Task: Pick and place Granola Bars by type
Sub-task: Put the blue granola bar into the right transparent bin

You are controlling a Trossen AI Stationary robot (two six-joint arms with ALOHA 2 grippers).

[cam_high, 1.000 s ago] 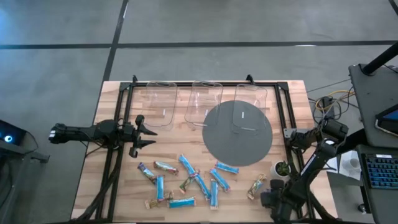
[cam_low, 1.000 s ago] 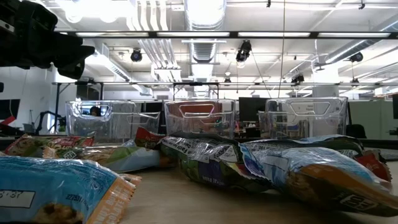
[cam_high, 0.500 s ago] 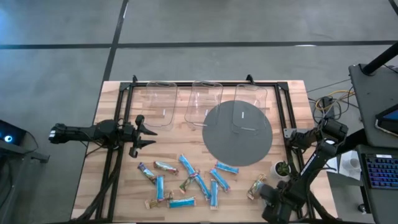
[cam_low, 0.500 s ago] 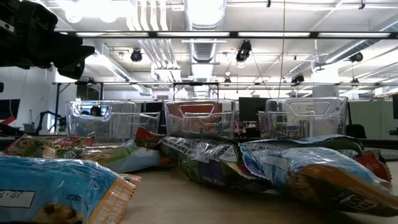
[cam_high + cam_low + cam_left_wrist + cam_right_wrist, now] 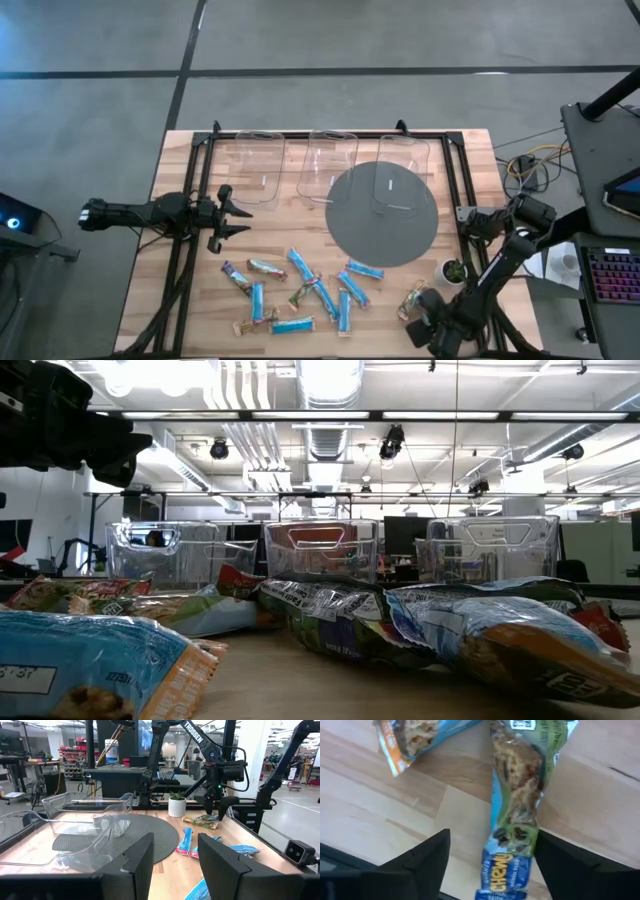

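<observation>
Several wrapped granola bars (image 5: 300, 290) lie flat and scattered on the near part of the table: bright blue, tan/brown and darker ones. They fill the foreground of the low view (image 5: 330, 620). One green-and-blue bar with tan granola (image 5: 412, 298) lies apart near the near right corner. My right gripper (image 5: 424, 308) hangs over it, open and pointing down. In the right wrist view (image 5: 492, 840) the fingers stand on either side of that bar (image 5: 517, 805). My left gripper (image 5: 238, 212) waits open over the left middle of the table, and the left wrist view (image 5: 175, 855) shows it level.
Three clear plastic bins (image 5: 330, 160) stand in a row along the far edge. The right one rests partly on a round grey mat (image 5: 383, 225). A small white potted plant (image 5: 453, 270) stands at the right edge near my right arm. Bare wood (image 5: 180, 290) lies near left.
My right gripper has moved a little toward the table's left, coming over the bar that lies apart at the near right. The bars and my left arm have stayed where they were.
</observation>
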